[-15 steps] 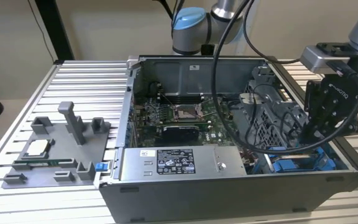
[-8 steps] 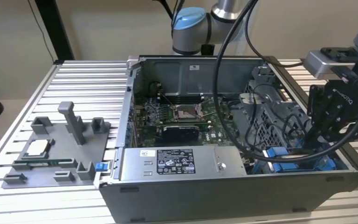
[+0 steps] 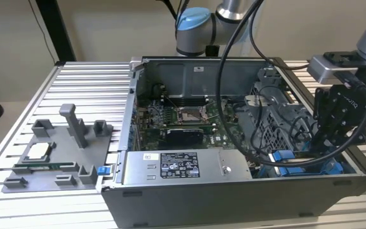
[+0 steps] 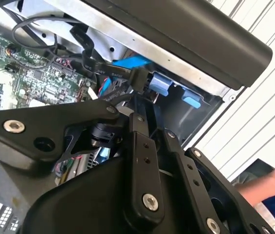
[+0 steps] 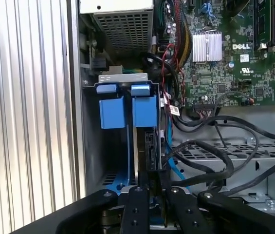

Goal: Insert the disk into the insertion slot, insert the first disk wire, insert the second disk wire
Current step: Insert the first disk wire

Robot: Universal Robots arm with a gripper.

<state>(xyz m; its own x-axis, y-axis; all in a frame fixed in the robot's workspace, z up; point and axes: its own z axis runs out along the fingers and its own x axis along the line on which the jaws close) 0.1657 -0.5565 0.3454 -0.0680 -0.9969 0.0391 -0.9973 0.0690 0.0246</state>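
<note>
The disk (image 5: 146, 127) stands edge-on inside the insertion slot (image 5: 91, 146), and its blue frame tab (image 5: 144, 110) shows at the far end. In the exterior view the blue frame (image 3: 283, 159) lies low in the grey perforated bay (image 3: 273, 130), at the case's right front corner. My black gripper (image 3: 320, 149) reaches down into that bay. In both wrist views its fingers (image 5: 136, 207) sit close together on a black wire connector (image 4: 138, 77) pressed against the disk's near end. A flat blue cable (image 4: 130, 62) runs off the connector.
A second blue tab (image 5: 112, 111) sits beside the disk. Loose black cables (image 5: 210, 163) cross the bay top. The power-supply box (image 3: 173, 167) and motherboard (image 3: 184, 119) fill the case. A grey fixture (image 3: 55, 152) rests on the slatted table. A person's arm (image 4: 273, 187) is nearby.
</note>
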